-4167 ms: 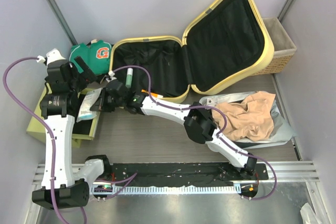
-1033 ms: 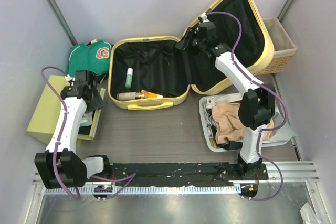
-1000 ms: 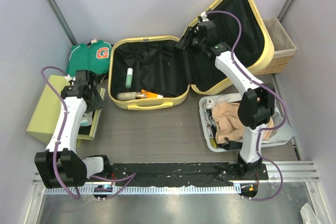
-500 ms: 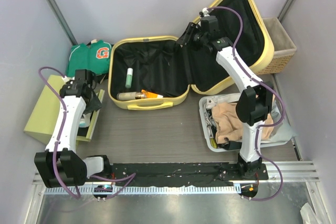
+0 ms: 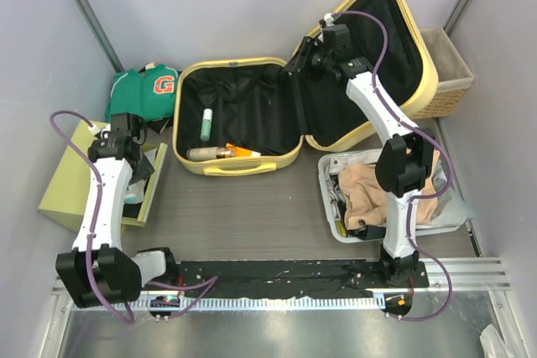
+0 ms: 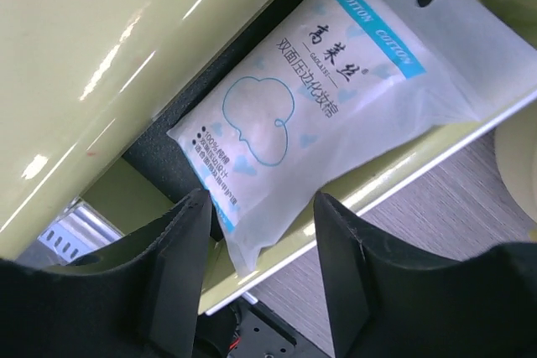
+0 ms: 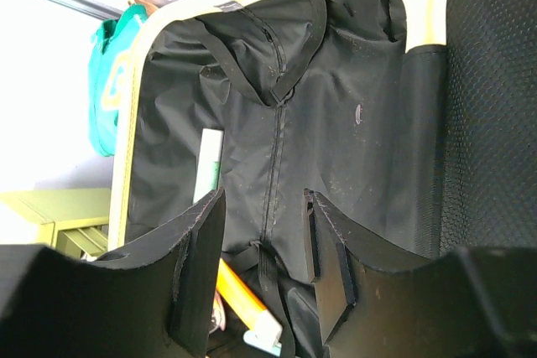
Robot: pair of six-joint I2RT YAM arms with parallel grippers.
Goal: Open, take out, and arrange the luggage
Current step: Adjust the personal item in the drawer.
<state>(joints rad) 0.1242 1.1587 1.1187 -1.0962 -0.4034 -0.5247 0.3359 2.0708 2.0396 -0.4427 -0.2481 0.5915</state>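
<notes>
Currently, the right pincer (image 7: 262, 207) stands spread and empty, the open luggage (image 7: 336, 81) directly beneath and ahead of it, while the left pincer (image 6: 260, 203), likewise spread and pinching nothing, hangs just over a cotton-pad packet (image 6: 319, 98) lying in the yellow-green box (image 6: 126, 56).

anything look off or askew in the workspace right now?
Minor: the cotton-pad packet lies slanted in the yellow-green box, one edge riding up on its rim, and that box sits skewed to the table. The luggage looks fine.
</notes>
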